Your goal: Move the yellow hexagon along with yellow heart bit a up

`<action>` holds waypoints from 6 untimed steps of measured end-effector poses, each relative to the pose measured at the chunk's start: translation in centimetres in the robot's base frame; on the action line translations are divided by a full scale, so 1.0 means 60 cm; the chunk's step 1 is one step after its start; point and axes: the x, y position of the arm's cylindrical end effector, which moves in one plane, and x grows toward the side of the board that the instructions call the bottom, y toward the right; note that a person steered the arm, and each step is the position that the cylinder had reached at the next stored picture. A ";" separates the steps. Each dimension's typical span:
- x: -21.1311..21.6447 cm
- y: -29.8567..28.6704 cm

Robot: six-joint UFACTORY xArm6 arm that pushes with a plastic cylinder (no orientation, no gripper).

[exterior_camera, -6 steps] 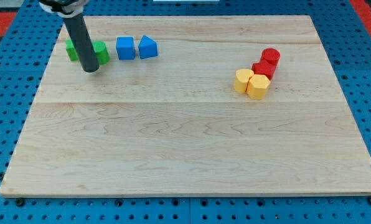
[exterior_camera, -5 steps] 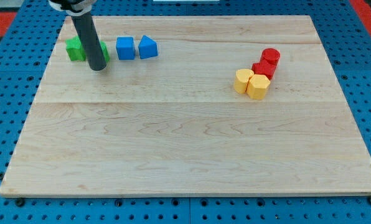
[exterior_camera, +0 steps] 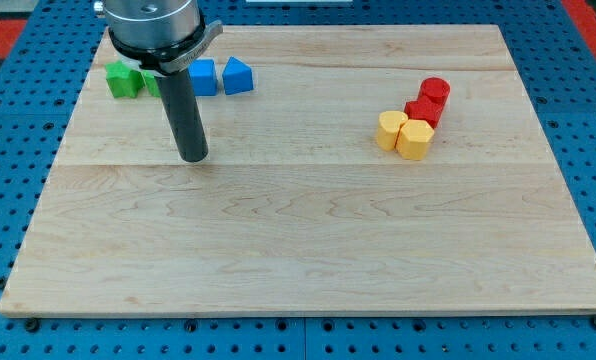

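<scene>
The yellow hexagon [exterior_camera: 416, 139] and the yellow heart [exterior_camera: 390, 129] sit touching side by side at the view's right, the heart on the left. My tip [exterior_camera: 193, 157] rests on the board left of centre, far to the left of both yellow blocks and touching no block.
A red cylinder [exterior_camera: 434, 91] and another red block [exterior_camera: 421, 111] sit just above the yellow pair, touching it. At the top left lie two green blocks [exterior_camera: 123, 80] and two blue blocks [exterior_camera: 237, 76], partly hidden behind the rod. The wooden board [exterior_camera: 308, 250] has blue pegboard around it.
My tip has moved down and to the right, away from the green blocks toward the board's middle. No block has moved.
</scene>
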 end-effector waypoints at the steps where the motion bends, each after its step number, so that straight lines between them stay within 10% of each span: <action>1: 0.003 0.000; 3: 0.096 0.070; 6: 0.086 0.457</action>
